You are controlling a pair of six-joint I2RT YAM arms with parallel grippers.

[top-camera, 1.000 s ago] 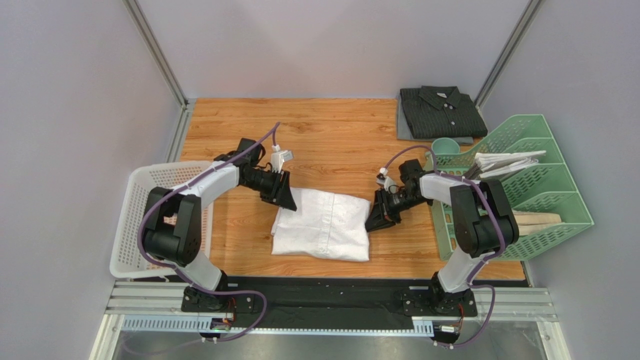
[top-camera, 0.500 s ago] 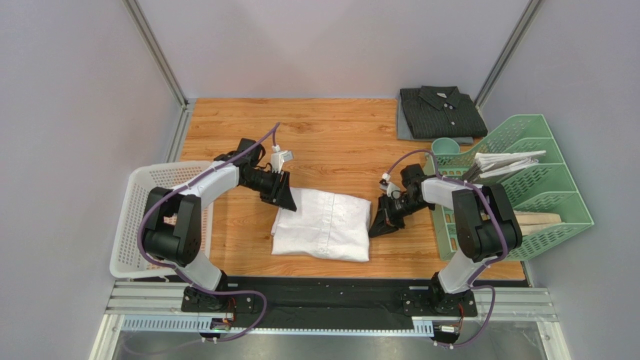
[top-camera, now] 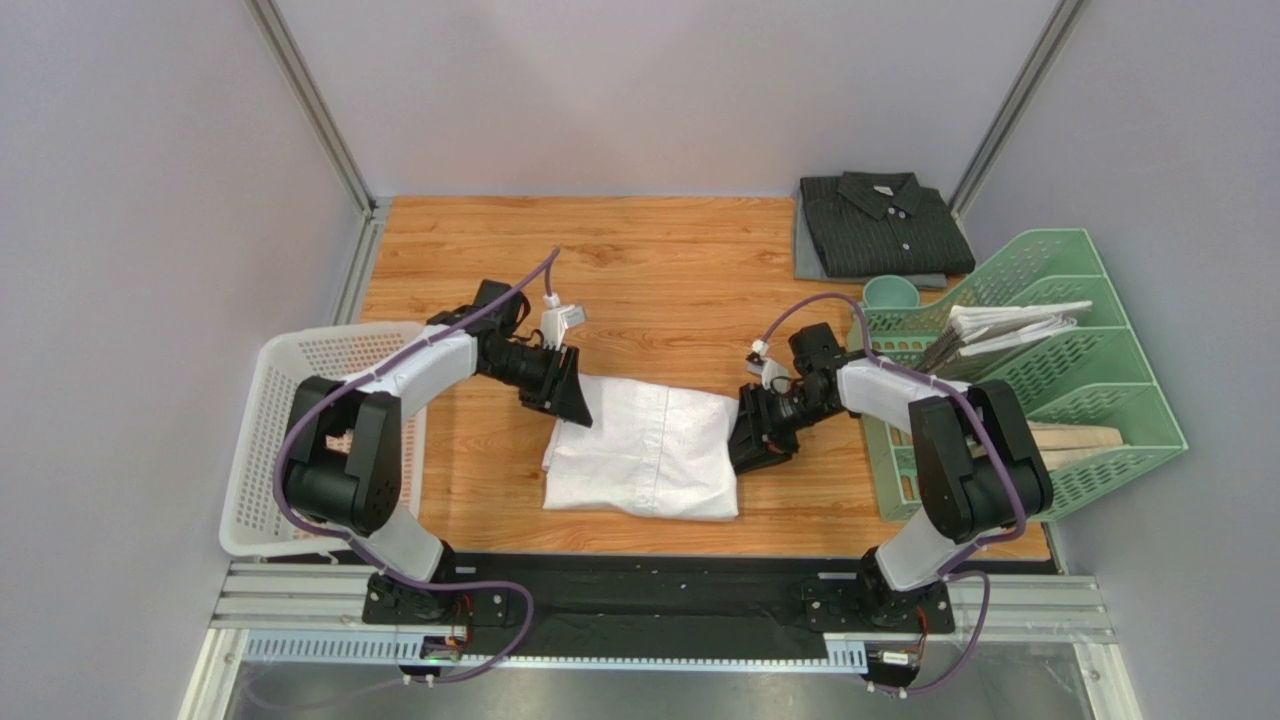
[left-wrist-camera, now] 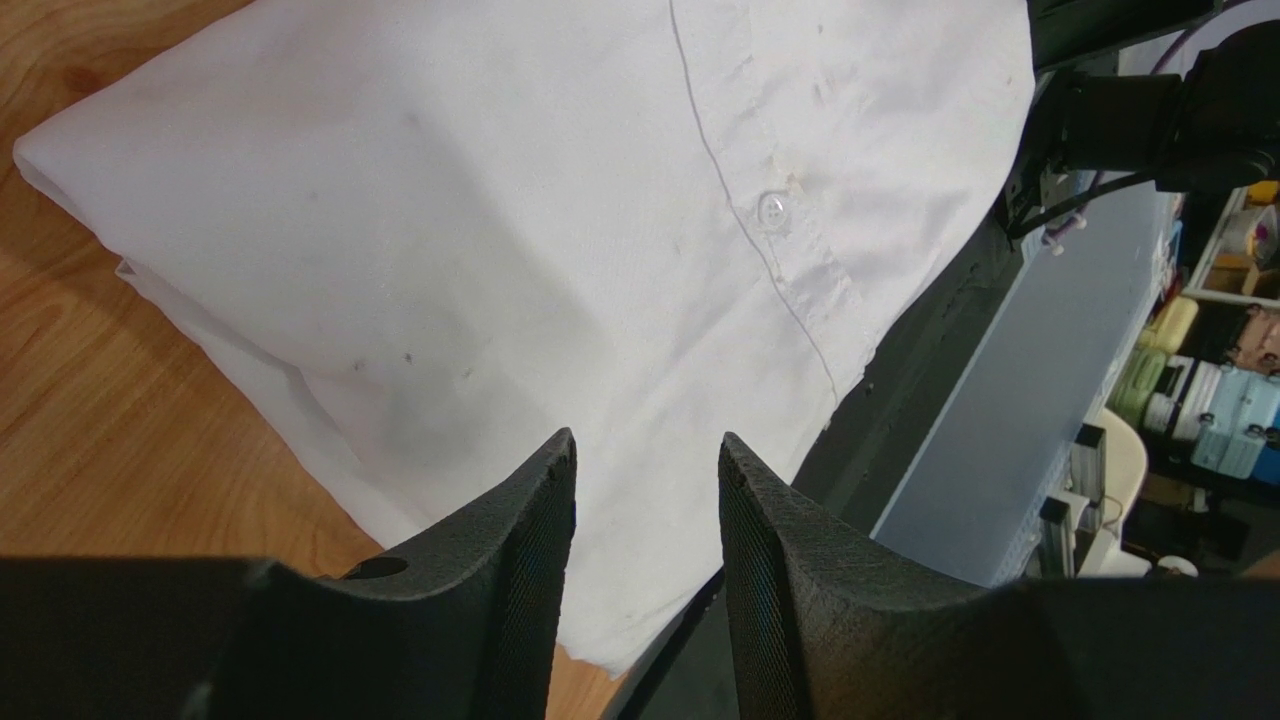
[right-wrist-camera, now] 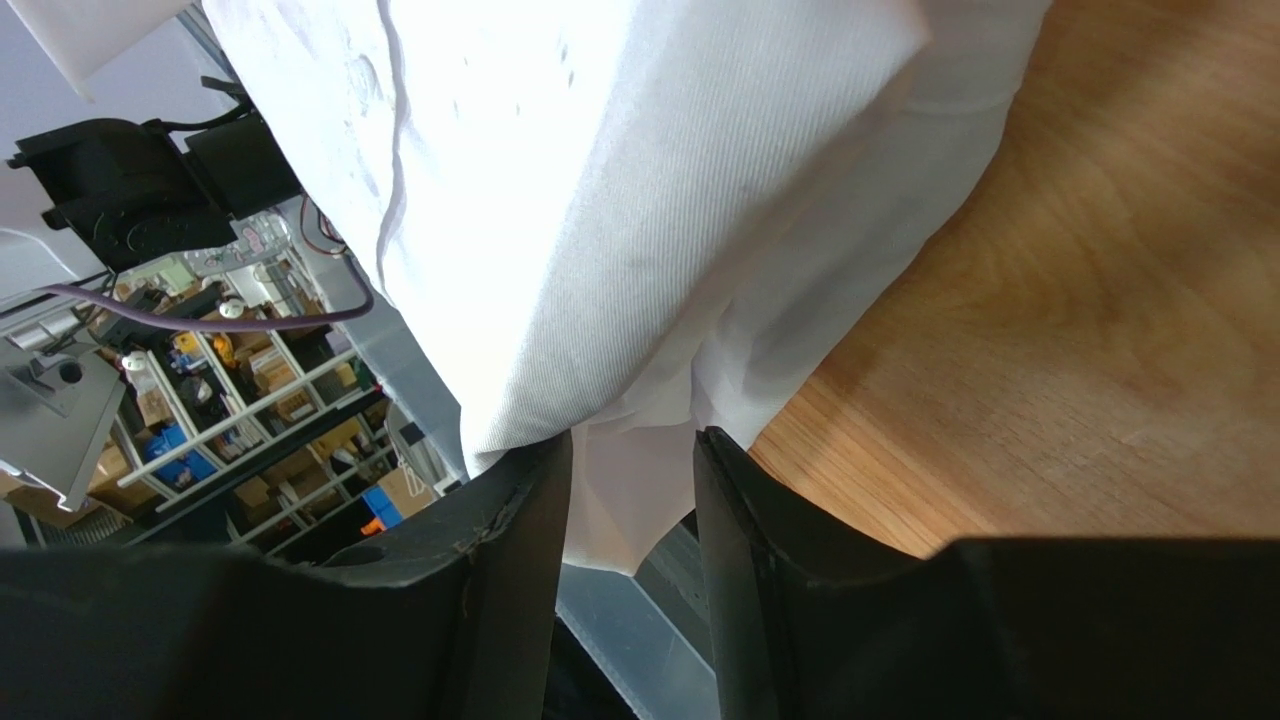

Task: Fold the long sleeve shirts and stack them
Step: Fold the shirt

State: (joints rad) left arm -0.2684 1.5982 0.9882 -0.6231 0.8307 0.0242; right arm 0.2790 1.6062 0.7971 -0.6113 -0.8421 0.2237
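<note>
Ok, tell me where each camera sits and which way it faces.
Top external: above and behind the bases, looking down at the table; left arm and right arm show.
Left wrist: on the left arm, looking past the left claw onto the white shirt.
Right wrist: on the right arm, looking past the right claw at that shirt's edge.
Shared: all three see the white shirt.

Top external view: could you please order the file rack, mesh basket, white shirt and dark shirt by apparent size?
1. green file rack
2. white mesh basket
3. white shirt
4. dark striped shirt (farther away, so shirts unsure)
</note>
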